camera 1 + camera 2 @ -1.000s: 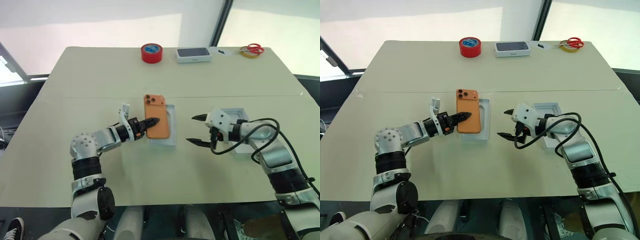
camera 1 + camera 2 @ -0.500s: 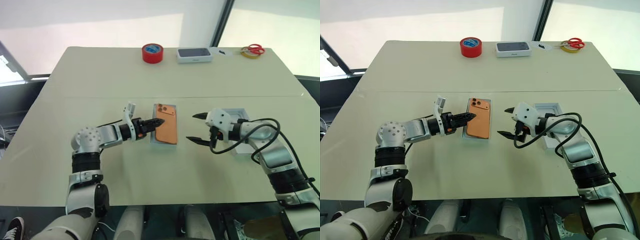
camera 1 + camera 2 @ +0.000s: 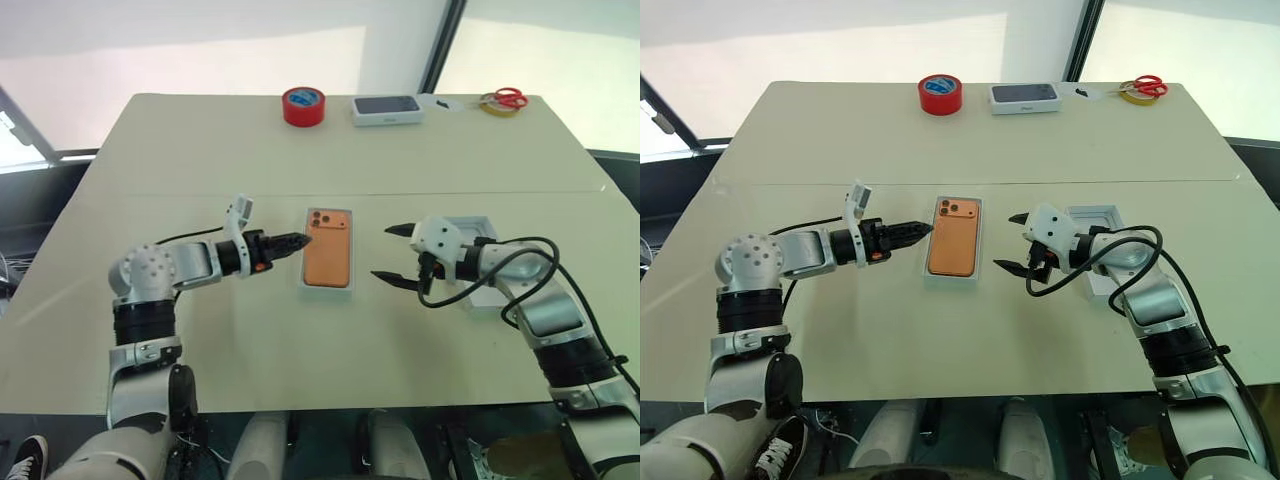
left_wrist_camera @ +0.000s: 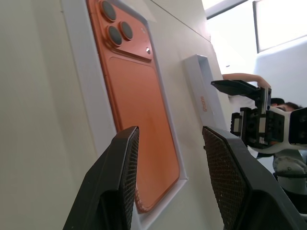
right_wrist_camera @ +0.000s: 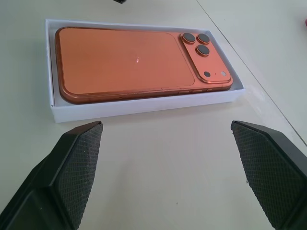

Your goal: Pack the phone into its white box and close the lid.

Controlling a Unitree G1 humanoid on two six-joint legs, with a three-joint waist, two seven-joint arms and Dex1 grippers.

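Note:
The orange phone (image 3: 329, 260) lies flat, lenses up, inside the white box (image 3: 349, 249) at the table's middle. My left gripper (image 3: 304, 240) hovers just left of the box, pointing at it. It is open with nothing between its fingers (image 4: 122, 182), and the phone (image 4: 139, 96) shows beyond them. My right gripper (image 3: 383, 255) stands open just right of the box, its fingers (image 5: 79, 158) wide apart facing the box's long wall (image 5: 144, 108). The lid (image 3: 1095, 218), a white tray, lies behind my right gripper, partly hidden by it.
At the table's far edge stand a red tape roll (image 3: 303, 105), a white box with a dark top (image 3: 386, 109), and scissors (image 3: 510, 97) beside a yellow tape ring (image 3: 492, 106). Bare tabletop surrounds the white box on the near side.
The phone, first held tilted over the box's left wall, has dropped flat into the box. My left gripper opened, let it go and drew back left. The right arm kept still.

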